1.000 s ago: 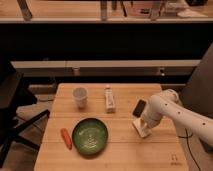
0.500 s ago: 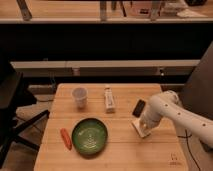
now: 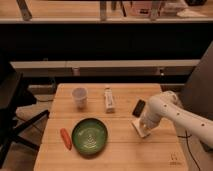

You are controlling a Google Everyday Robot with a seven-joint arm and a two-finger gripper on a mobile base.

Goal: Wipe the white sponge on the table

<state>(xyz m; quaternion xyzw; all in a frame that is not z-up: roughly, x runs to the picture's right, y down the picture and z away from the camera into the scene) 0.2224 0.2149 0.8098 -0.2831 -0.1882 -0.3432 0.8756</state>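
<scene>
Compared with the two earlier views, almost nothing has shifted: the white arm still reaches in from the right, and its end effector (image 3: 146, 123) stays pressed down at the same spot on the right half of the table (image 3: 125, 156), with every other item where it was. The white sponge (image 3: 141, 131) sits directly under the end effector as a small, flat, pale block lying on the planks. Only its lower left edge peeks out, and it nearly blends with the arm's white casing. Whether the end effector is clamped on it or merely pushing on it I cannot tell. The sponge lies just below a black slab (image 3: 138, 107) and to the right of a green bowl (image 3: 90, 136). An orange carrot (image 3: 65, 138) rests left of the bowl. Farther back stand a white cup (image 3: 79, 96) and a white tube-shaped bottle (image 3: 108, 100), lying flat.
</scene>
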